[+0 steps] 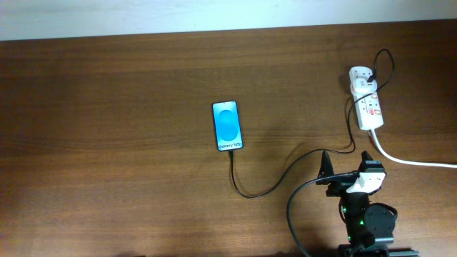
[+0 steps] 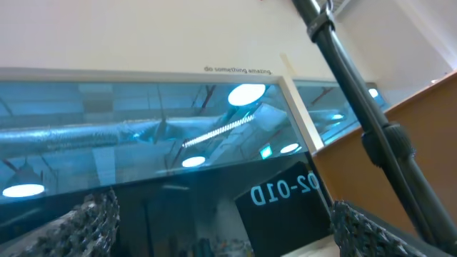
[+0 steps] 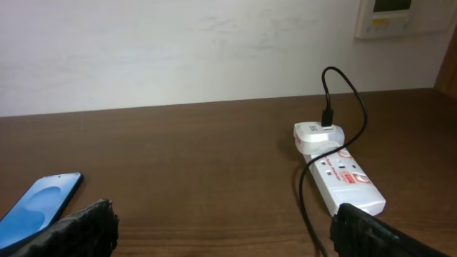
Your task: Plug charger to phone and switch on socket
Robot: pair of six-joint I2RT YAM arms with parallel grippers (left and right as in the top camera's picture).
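The phone (image 1: 227,126) lies flat mid-table with its blue screen up. It also shows at the lower left of the right wrist view (image 3: 36,210). The thin black charger cable (image 1: 251,194) runs from the phone's near end in a curve to a white adapter (image 1: 361,76) on the white socket strip (image 1: 369,106) at the far right. The socket (image 3: 343,175) and the cable (image 3: 303,193) show in the right wrist view. My right gripper (image 1: 348,170) is open and empty, a little in front of the socket (image 3: 225,228). My left gripper (image 2: 225,232) is open and empty, facing away from the table.
The socket's thick white cord (image 1: 414,163) runs off the right edge. The cable loops above the adapter (image 3: 343,89). The left wrist view shows a glass partition (image 2: 143,143) and a black pole (image 2: 371,121). A pale wall (image 3: 178,50) stands behind the table.
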